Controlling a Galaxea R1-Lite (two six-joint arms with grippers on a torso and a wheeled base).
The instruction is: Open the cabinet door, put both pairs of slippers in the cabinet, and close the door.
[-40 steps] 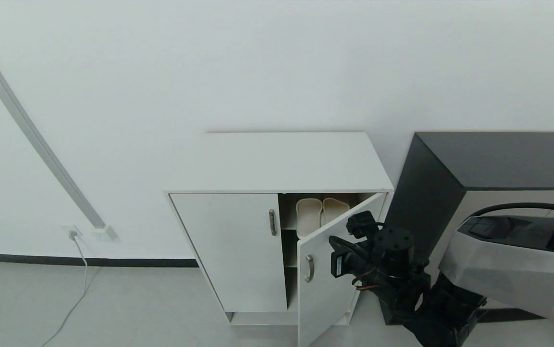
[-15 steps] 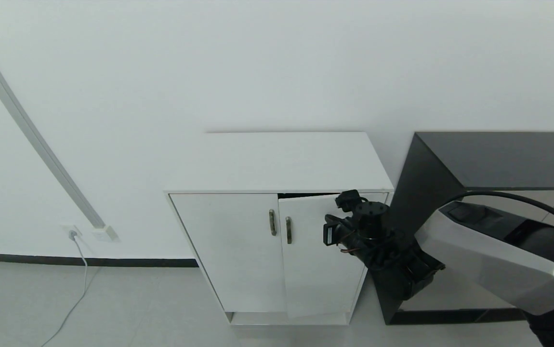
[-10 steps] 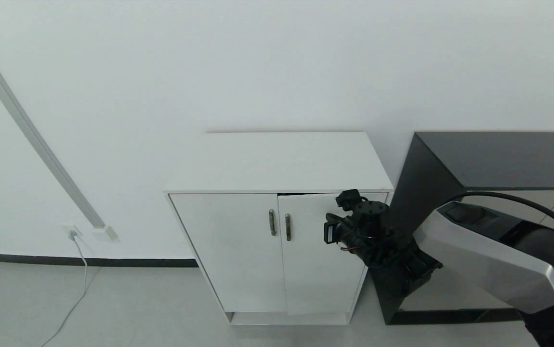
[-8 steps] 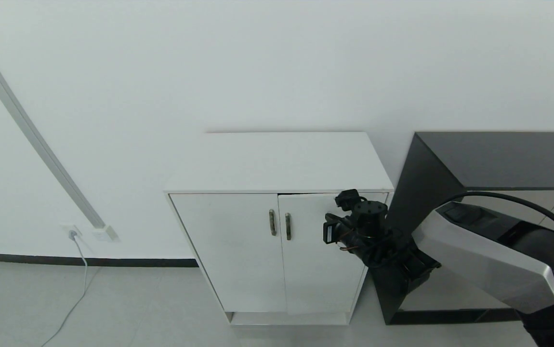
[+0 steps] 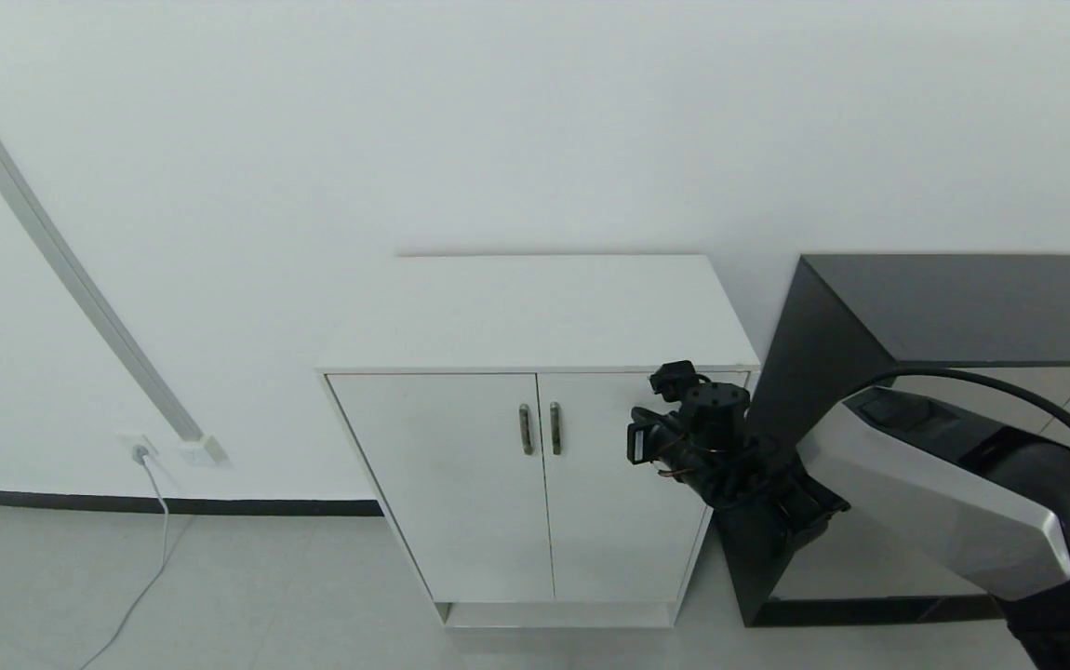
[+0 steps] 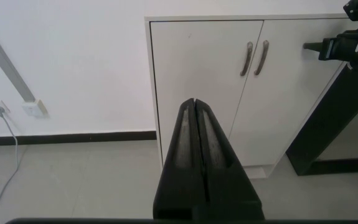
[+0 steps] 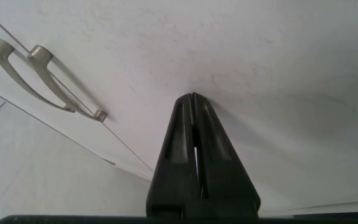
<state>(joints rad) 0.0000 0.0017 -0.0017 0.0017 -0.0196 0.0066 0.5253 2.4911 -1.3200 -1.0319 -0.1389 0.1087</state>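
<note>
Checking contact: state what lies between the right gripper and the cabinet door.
Nothing: in the right wrist view the shut right gripper touches the cabinet door directly.

The head camera looks down on the cabinet (image 5: 535,316); left wrist faces it from afar, right wrist close.

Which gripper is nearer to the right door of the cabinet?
Right. The right gripper has its tip on the right door; the left gripper hangs well back from the cabinet.

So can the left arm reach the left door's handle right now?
Probably yes: nothing stands between the left end effector and the left door's handle, but it hangs apart from the cabinet, shut, so it must open first.
</note>
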